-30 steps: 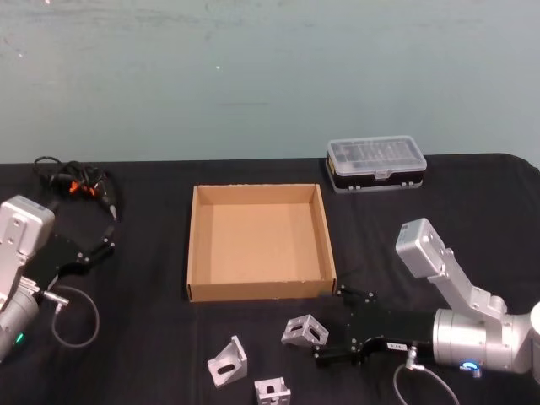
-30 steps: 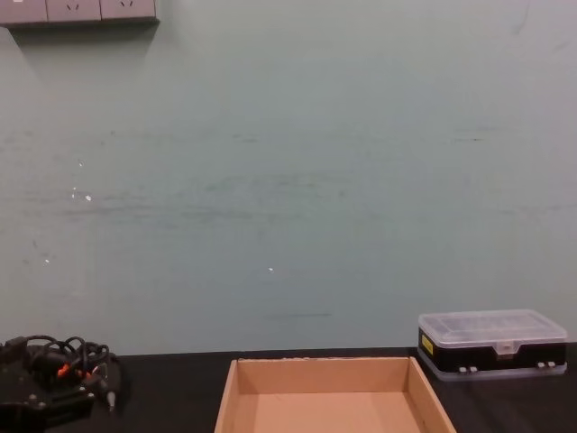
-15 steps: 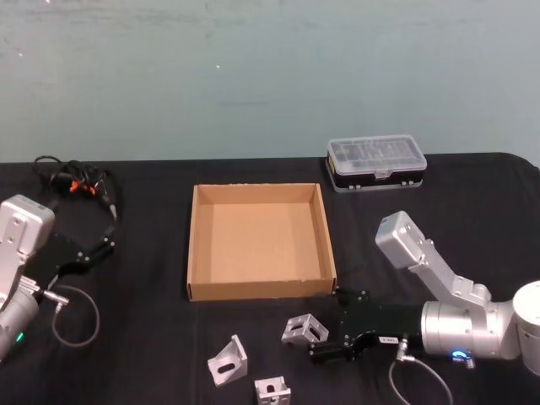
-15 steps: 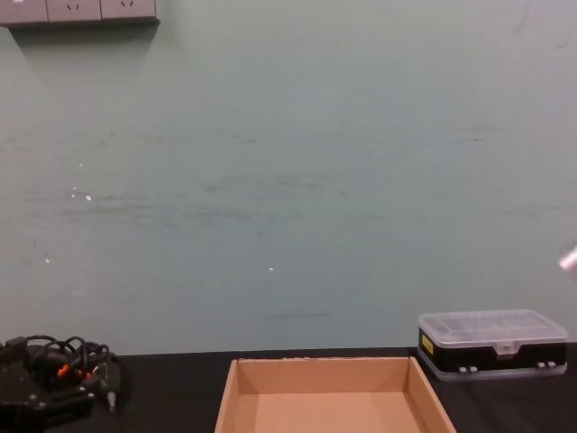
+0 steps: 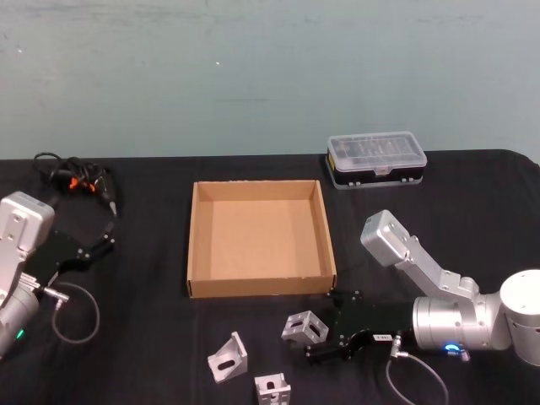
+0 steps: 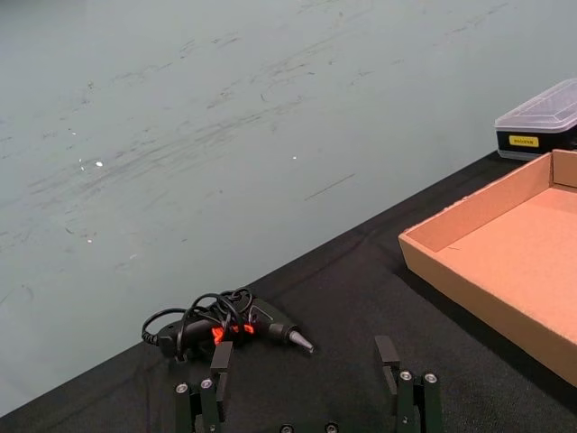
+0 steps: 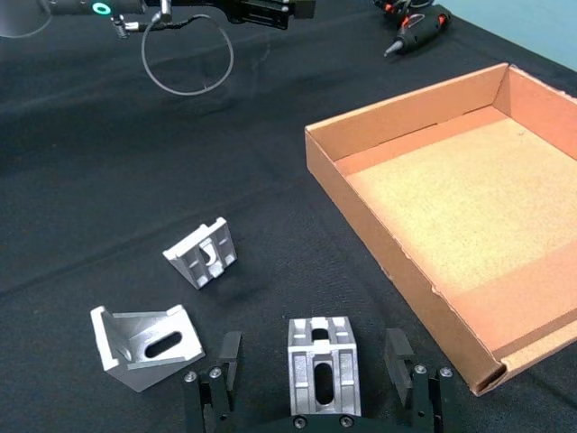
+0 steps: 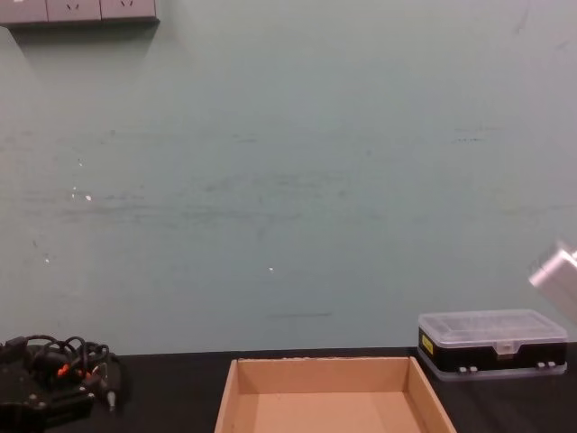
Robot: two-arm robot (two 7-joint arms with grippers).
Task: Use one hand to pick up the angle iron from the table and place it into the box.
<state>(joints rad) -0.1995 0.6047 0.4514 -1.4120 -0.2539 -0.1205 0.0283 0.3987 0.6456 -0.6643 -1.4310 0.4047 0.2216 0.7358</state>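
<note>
Head view showed bare table (image 5: pixel 152 337) along the front wall of the box (image 5: pixel 253 288). The right gripper (image 5: pixel 323 327) lay just in front of the box's right corner, spread wide and gripping nothing. The angle iron (image 5: pixel 304 327) stood on the table between its fingers (image 7: pixel 227 350), with a gap on each side. Since a second earlier the gripper had slid in around the iron. The left gripper (image 5: pixel 105 240) sat parked well left of the box, open and empty. The chest view cut off the box's front.

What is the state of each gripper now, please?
Left gripper: open, empty.
Right gripper: open around one angle iron, not yet gripping it.
</note>
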